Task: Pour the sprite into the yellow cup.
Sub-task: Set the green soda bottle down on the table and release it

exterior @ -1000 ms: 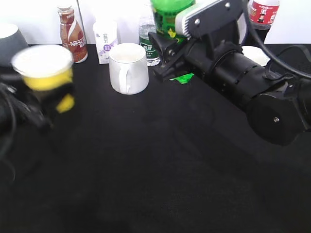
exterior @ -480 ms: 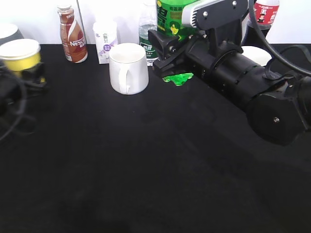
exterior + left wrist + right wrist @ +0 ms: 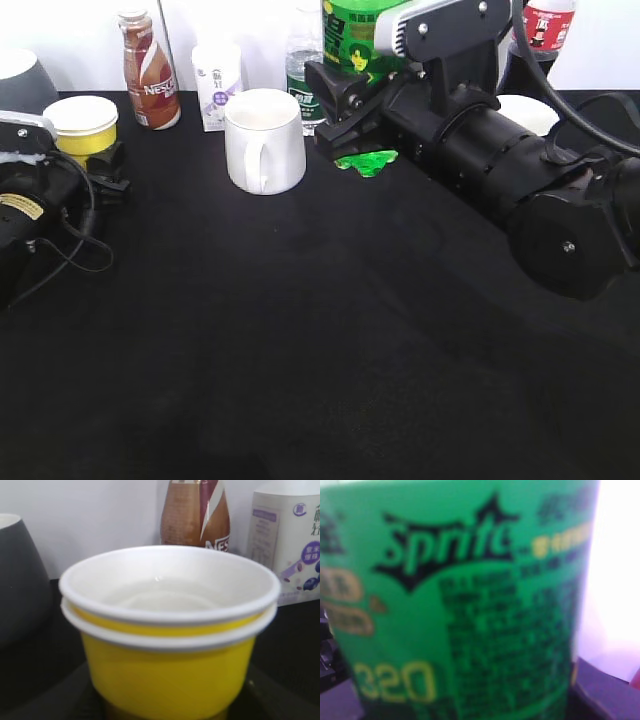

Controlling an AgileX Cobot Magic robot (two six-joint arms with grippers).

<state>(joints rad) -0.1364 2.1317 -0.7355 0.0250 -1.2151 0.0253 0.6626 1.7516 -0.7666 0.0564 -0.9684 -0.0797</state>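
The yellow cup (image 3: 81,127), with a white rim, stands upright at the far left, its lower part in my left gripper (image 3: 98,162), which is opening. In the left wrist view the yellow cup (image 3: 170,665) fills the frame, shows a doubled white rim and has clear liquid inside. The sprite (image 3: 355,35) is upright at the back centre, with its top out of frame. My right gripper (image 3: 338,100) is shut on its body. The right wrist view shows only the sprite's green label (image 3: 455,610) close up. The sprite's green base shows below my right gripper.
A white mug (image 3: 265,140) stands between the two grippers. Along the back stand a brown Nescafe bottle (image 3: 150,70), a white carton (image 3: 218,85), a clear bottle with a dark green label (image 3: 303,85) and a cola bottle (image 3: 543,25). A dark grey vessel (image 3: 20,85) is at the far left.
My left gripper swung the yellow cup toward the back left and is now opening. The sprite shifted slightly right, then stayed put.
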